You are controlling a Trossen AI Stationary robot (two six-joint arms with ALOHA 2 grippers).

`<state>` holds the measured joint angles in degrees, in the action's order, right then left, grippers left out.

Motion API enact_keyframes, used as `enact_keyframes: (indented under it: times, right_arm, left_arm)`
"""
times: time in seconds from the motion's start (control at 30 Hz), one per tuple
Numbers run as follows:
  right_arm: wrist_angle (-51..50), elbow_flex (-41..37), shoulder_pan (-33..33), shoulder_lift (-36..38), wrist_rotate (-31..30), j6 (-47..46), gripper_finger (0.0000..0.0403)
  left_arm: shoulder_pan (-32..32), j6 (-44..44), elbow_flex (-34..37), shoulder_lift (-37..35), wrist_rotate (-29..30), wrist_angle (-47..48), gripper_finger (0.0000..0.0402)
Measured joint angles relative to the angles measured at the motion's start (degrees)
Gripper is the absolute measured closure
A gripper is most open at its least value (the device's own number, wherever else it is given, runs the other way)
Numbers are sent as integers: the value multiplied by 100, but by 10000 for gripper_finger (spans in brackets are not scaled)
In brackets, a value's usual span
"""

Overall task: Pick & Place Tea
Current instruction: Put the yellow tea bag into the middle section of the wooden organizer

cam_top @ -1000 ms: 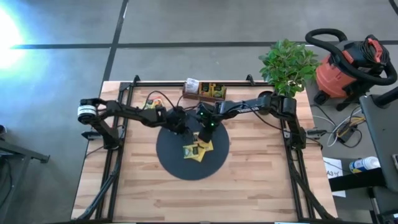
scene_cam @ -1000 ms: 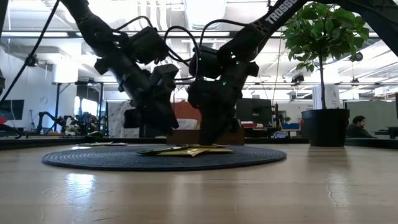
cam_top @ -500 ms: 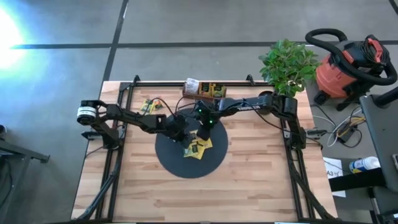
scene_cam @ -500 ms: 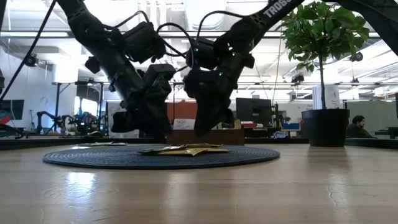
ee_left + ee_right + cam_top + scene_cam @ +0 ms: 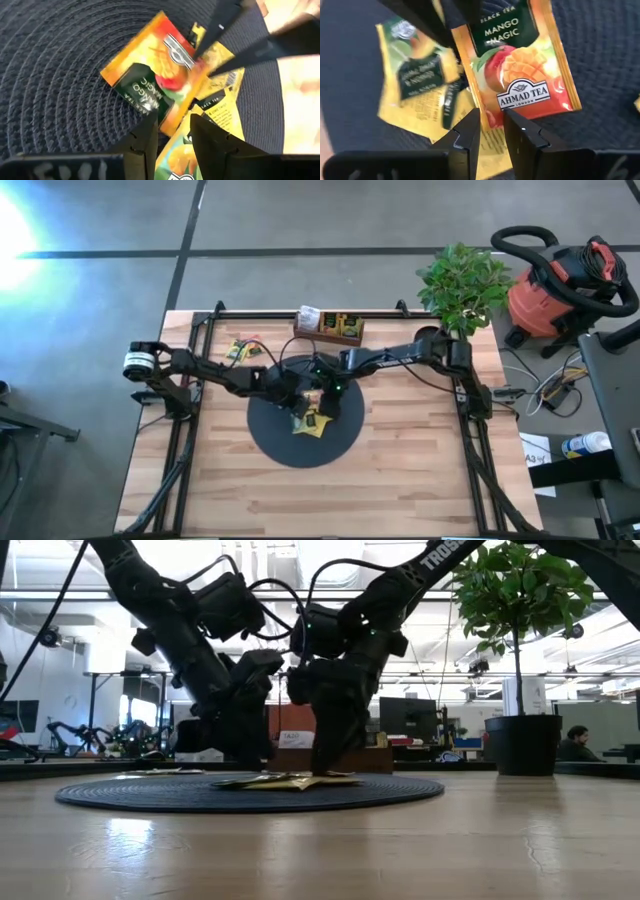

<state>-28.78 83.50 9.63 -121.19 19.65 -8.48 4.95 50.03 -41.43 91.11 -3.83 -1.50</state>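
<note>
Over black mat (image 5: 270,435), both grippers are hovering low at tea pile. Left gripper (image 5: 170,131) fingers sitting slightly apart, orange mango packet (image 5: 150,75) just ahead, nothing clamped. Right gripper (image 5: 491,125) fingers also narrowly apart above same packet (image 5: 520,75); yellow packets (image 5: 415,95) lying beside/under it.

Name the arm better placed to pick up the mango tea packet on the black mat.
Probably right: the right gripper hangs directly over the mango packet, while the left gripper straddles its edge.
</note>
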Motion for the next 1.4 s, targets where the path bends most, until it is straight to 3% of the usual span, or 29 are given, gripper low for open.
enact_keyframes:
  times: [0.23, 0.43, 0.73, 0.87, 1.13, 1.4]
  right_arm:
    - [329, 2, -16, -7, 299, -500, 319]
    - [332, -27, -16, -7, 292, -489, 323]
    - [567, 0, -13, 80, 277, -459, 334]
    - [666, 55, -11, 8, 294, -335, 335]
    - [718, 66, -24, -342, 358, -450, 333]
    - [738, 68, -22, -391, 379, -440, 335]
  left_arm:
    - [-259, 453, 52, -54, 119, 351, 291]
    - [-477, 727, 59, -285, 881, 887, 291]
    - [-474, 1013, 81, -890, 1494, 1487, 291]
    - [-481, 1354, 340, -892, 1428, 1322, 291]
    - [-483, 2176, 959, -889, 1105, -48, 291]
    - [-473, 2350, 1099, -887, 1066, -155, 291]
